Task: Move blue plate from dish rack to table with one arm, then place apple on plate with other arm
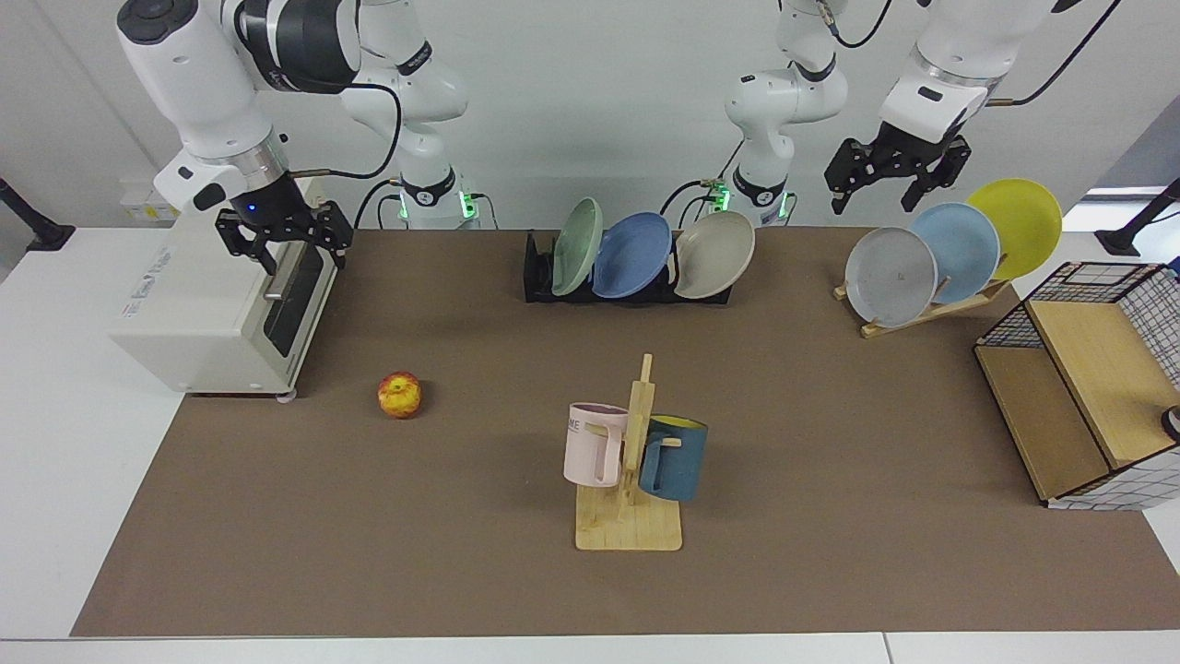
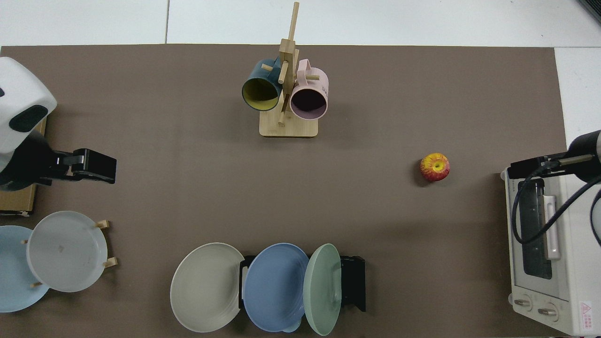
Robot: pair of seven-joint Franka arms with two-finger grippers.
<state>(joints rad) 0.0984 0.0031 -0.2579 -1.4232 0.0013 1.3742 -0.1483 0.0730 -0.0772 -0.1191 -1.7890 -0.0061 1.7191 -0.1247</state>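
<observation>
The blue plate (image 1: 631, 255) (image 2: 277, 286) stands on edge in the middle slot of the black dish rack (image 1: 539, 277) (image 2: 353, 281), between a green plate and a beige plate. The apple (image 1: 399, 395) (image 2: 435, 167) rests on the brown mat of the table (image 1: 461, 553). My left gripper (image 1: 876, 198) (image 2: 101, 169) hangs open and empty above the wooden plate rack, well away from the dish rack. Over the toaster oven, my right gripper (image 1: 304, 261) is open and empty, some way from the apple; in the top view it shows at the edge.
A wooden mug stand (image 1: 630, 530) holding a pink and a dark blue mug sits mid-table. A toaster oven (image 1: 212, 314) stands beside the apple. A wooden rack (image 1: 922, 312) carries grey, sky-blue and yellow plates. A wire-and-wood crate (image 1: 1088, 387) sits at the table's edge.
</observation>
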